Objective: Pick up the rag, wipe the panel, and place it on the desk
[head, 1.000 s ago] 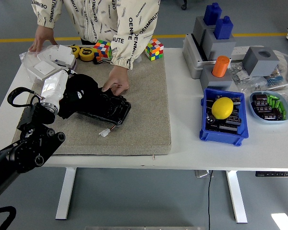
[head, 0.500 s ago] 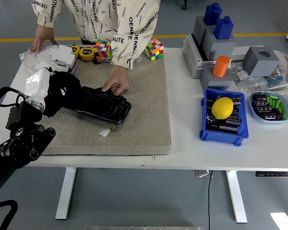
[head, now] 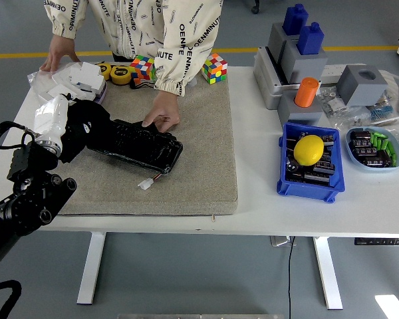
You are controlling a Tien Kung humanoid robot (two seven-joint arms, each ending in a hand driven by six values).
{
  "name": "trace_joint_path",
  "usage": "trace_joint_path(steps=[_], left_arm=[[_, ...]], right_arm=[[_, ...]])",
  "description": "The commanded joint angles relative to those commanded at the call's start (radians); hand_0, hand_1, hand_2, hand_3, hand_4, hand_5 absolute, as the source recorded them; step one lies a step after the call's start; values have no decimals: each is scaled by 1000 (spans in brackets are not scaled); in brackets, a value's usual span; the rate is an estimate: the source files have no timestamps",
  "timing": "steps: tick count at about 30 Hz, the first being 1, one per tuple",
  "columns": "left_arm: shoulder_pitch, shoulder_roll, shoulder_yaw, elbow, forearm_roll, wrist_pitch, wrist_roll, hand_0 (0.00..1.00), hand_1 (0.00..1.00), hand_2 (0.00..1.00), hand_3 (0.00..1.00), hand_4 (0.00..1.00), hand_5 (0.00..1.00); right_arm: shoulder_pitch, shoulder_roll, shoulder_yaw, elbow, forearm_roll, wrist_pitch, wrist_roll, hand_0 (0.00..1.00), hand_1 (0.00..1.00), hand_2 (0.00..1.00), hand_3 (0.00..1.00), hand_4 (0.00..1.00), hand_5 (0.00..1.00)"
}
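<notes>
A black panel (head: pixel 141 143) lies on the tan mat (head: pixel 186 166) left of centre. My left hand (head: pixel 70 126) comes in from the left and is shut on a black rag (head: pixel 88 119), pressing it on the panel's left end. A person's hand (head: pixel 161 113) holds down the panel's far right edge. The person's other hand (head: pixel 55 56) rests at the table's back left corner. My right hand is out of view.
Two colour cubes (head: pixel 213 68) and yellow tape rolls (head: pixel 123 73) sit at the mat's back. White boxes (head: pixel 76 80) lie back left. A blue bin (head: pixel 309 163) with a yellow ball, an orange cylinder (head: pixel 306 91) and grey blocks (head: pixel 362 83) stand on the right.
My left hand has drawn the rag leftward along the panel, from its middle to its left end. Over the last half second it has barely moved. The person's hand stays on the panel.
</notes>
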Motion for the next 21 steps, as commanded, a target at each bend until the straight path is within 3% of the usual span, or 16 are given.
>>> trace_joint_path(steps=[10, 21], left_arm=[[13, 9, 129, -108, -41, -18, 34, 203, 295, 379, 561, 715, 2], [25, 39, 288, -283, -99, -36, 78, 202, 292, 377, 561, 717, 2]], right_arm=[[0, 0, -4, 1, 3, 0, -1, 544, 558, 493, 521, 881, 351], [1, -1, -3, 1, 1, 0, 0, 545, 558, 492, 522, 881, 349]])
